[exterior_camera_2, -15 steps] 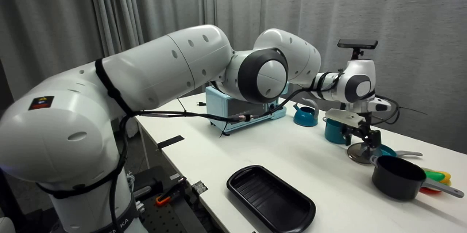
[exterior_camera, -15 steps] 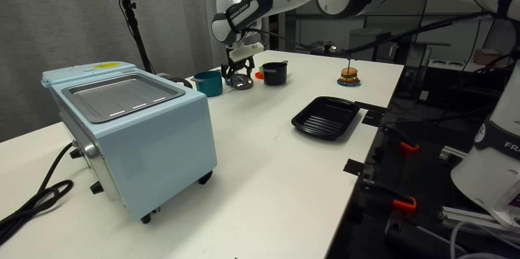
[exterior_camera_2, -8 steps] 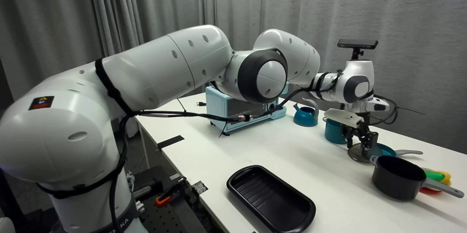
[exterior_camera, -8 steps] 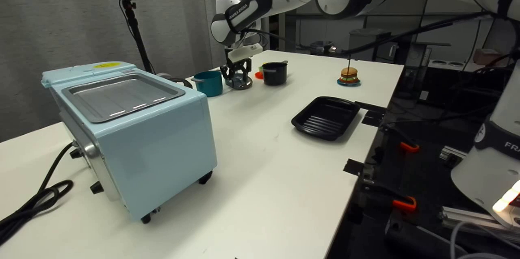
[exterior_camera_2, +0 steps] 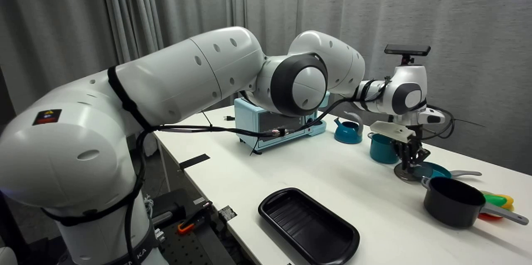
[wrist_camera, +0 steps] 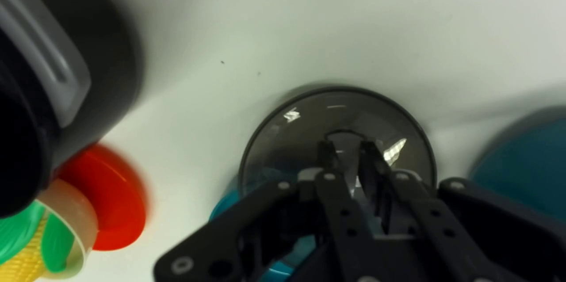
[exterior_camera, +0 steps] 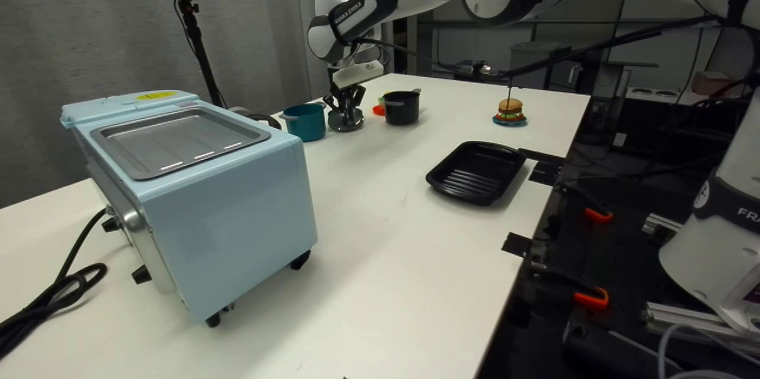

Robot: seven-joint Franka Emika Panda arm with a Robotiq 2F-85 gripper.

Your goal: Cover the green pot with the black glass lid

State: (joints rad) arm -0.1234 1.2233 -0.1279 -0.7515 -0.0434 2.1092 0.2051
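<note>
The black glass lid, dark-rimmed with a see-through grey centre, lies below my gripper in the wrist view. My fingers are shut on its grey knob. Part of the lid overlaps a teal frying pan, and whether it touches the pan or table I cannot tell. In both exterior views the lid shows under the gripper. The green pot stands upright and uncovered close beside it, on the oven's side. Only a blurred part of the pot appears at the wrist view's right edge.
A black saucepan with grey handles stands close on the lid's far side from the pot. The teal frying pan is behind. A red plate, kettle, ridged pan, toy burger and blue oven also stand around.
The fingers have come together from wide apart onto the lid's knob. The lid has shifted slightly towards the green pot, and the wrist has stayed at about the same height.
</note>
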